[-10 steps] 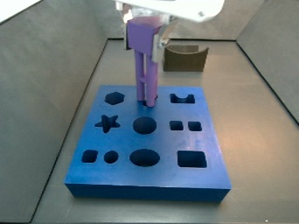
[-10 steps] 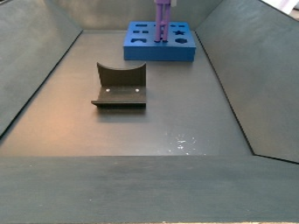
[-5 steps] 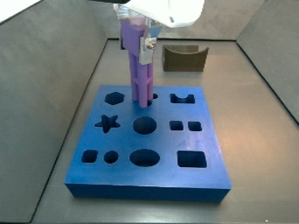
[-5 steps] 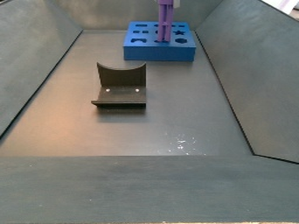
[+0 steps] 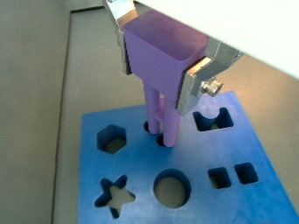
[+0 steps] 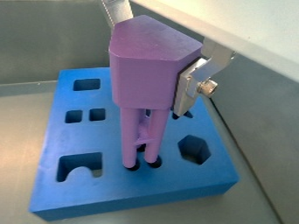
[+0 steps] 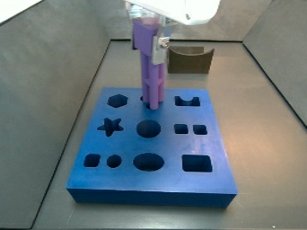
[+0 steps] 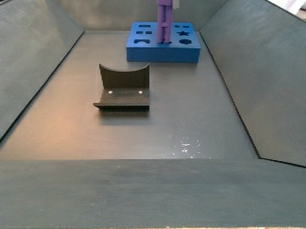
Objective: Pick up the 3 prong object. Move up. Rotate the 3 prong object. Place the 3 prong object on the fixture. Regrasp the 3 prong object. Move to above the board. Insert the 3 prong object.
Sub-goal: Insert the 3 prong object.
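My gripper (image 5: 158,59) (image 6: 149,74) is shut on the blocky head of the light purple 3 prong object (image 5: 162,48) (image 6: 142,74), which hangs upright. Silver fingers (image 5: 194,80) (image 6: 188,86) clamp the head on both sides. Its prongs point straight down and their tips reach small round holes in the blue board (image 5: 138,163) (image 6: 117,188), between the hexagon hole and the notched hole. In one side view the gripper (image 7: 151,34) holds the 3 prong object (image 7: 150,72) (image 8: 165,18) over the board (image 7: 129,184) (image 8: 149,56). The fixture (image 7: 189,59) (image 8: 123,89) stands apart on the floor with nothing on it.
Grey sloping walls (image 8: 36,80) enclose the floor on all sides. The board carries star, circle, oval and square holes around the prongs. The fixture sits between the board and one end of the enclosure.
The gripper and the 3 prong object shifted slightly sideways and back over the same spot of the board; the prong tips stay at the round holes. The grip is unchanged.
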Robot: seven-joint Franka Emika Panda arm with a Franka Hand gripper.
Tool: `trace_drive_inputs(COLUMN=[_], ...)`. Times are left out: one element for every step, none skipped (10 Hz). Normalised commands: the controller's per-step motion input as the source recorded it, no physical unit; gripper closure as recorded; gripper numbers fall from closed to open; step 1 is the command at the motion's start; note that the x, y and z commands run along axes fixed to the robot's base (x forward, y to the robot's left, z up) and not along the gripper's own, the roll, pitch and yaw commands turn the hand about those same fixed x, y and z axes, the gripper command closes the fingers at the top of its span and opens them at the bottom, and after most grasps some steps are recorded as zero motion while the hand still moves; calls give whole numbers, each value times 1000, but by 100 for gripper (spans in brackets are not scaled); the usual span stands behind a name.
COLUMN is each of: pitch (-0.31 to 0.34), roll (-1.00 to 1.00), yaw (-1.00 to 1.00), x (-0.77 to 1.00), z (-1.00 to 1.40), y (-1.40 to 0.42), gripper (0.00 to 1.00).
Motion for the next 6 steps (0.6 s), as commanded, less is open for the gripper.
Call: trace_drive_inputs(pitch=[91, 83, 31, 0, 0, 0], roll=[0, 0, -104, -203, -179, -167], yaw=[-157, -63, -34, 0, 0, 0], x=[-100, -186, -140, 0, 0, 0], z=[-469, -497, -471, -420, -429, -417], y=[149, 43, 0, -20, -37, -46], gripper=[100, 100, 100, 100, 100, 100])
